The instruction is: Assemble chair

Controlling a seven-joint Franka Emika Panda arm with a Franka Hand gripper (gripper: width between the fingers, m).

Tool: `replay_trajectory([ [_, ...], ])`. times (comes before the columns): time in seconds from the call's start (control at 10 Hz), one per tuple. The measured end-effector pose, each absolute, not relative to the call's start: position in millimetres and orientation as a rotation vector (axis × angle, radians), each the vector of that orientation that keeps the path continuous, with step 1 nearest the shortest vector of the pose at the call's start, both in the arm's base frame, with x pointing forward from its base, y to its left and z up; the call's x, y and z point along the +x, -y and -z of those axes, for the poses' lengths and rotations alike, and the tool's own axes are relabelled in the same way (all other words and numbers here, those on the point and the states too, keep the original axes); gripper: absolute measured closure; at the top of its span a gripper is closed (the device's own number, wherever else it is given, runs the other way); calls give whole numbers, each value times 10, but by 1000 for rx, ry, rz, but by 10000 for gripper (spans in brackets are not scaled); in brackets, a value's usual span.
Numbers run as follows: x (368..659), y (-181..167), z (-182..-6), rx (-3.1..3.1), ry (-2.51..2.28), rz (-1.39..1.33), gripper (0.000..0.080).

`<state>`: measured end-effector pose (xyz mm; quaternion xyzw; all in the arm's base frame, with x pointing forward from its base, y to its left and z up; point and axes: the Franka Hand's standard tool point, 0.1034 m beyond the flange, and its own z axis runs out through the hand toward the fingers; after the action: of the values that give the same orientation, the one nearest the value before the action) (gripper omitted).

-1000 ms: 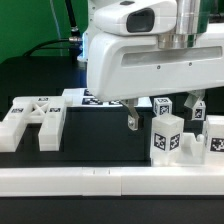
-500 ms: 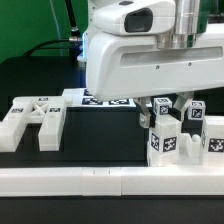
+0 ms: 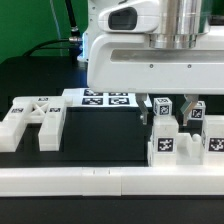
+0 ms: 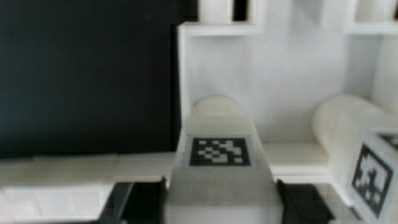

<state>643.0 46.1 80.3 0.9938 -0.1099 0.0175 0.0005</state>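
Note:
My gripper is shut on a white tagged chair post. Its dark fingers press both sides of the post. In the wrist view the same post, rounded at its far end and bearing a marker tag, fills the gap between the jaws of the gripper. A second tagged post stands right beside it. Another tagged block sits just behind the gripper. A forked white chair piece lies at the exterior view's left, and a flat tagged slab lies behind it.
More tagged white blocks crowd the exterior view's right, close to the gripper. A long plain white rail runs along the front edge. The black tabletop shows between the forked piece and the gripper.
The jaws were spread wide a second ago and have closed onto the tagged post. The gripper has turned in place; the other pieces have not moved.

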Motion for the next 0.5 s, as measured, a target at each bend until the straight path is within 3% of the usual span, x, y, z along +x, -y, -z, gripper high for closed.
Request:
replay_trajectory([
  [0.5,6344,-422,-808,3042,742,7,508],
])
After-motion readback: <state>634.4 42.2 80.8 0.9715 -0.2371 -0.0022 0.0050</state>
